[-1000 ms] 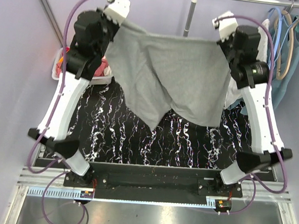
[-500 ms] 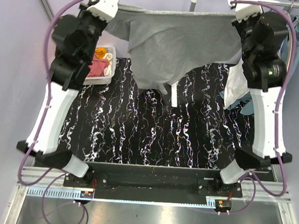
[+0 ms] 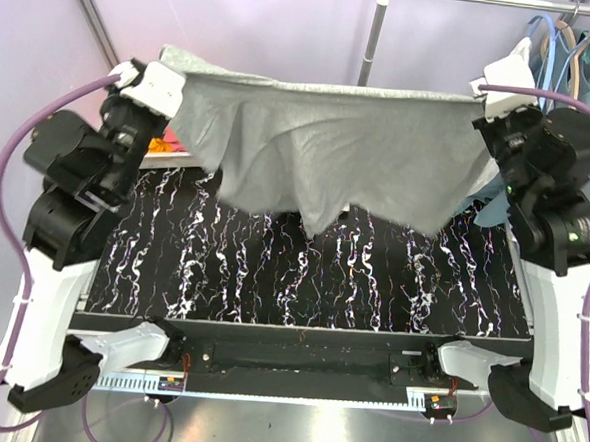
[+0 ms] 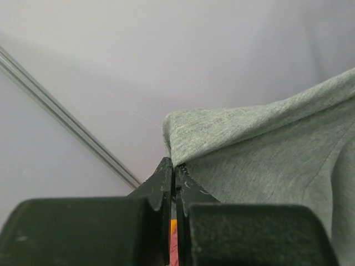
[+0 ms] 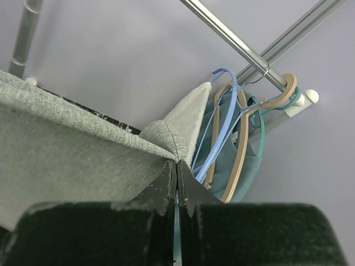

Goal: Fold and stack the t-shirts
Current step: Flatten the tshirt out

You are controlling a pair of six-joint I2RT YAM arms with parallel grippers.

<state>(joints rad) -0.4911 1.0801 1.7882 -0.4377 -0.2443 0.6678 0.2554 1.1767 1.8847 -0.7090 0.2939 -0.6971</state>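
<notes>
A heather grey t-shirt [image 3: 339, 154] hangs spread wide above the black marbled table [image 3: 301, 282], its top edge pulled nearly straight between my two grippers. My left gripper [image 3: 170, 61] is shut on the shirt's left corner; in the left wrist view the grey cloth [image 4: 266, 149] runs out from the closed tips [image 4: 173, 166]. My right gripper [image 3: 485, 90] is shut on the right corner, and the folded hem [image 5: 161, 136] is pinched at its tips [image 5: 177, 163]. The shirt's lower edge hangs in uneven points over the table's far half. Orange and pink-red t-shirts [image 3: 161, 147] peek out behind the left arm.
A metal rail [image 5: 233, 39] at the back right carries several blue, tan and green hangers [image 3: 571, 43] with a teal-blue garment [image 5: 249, 166]. An off-white cloth [image 3: 474, 200] shows under the shirt's right edge. A vertical pole [image 3: 374, 36] stands behind the shirt.
Both arms have swung outward and the grippers have moved apart. The grey t-shirt, bunched and drooping before, is now stretched wide with a taut top edge.
</notes>
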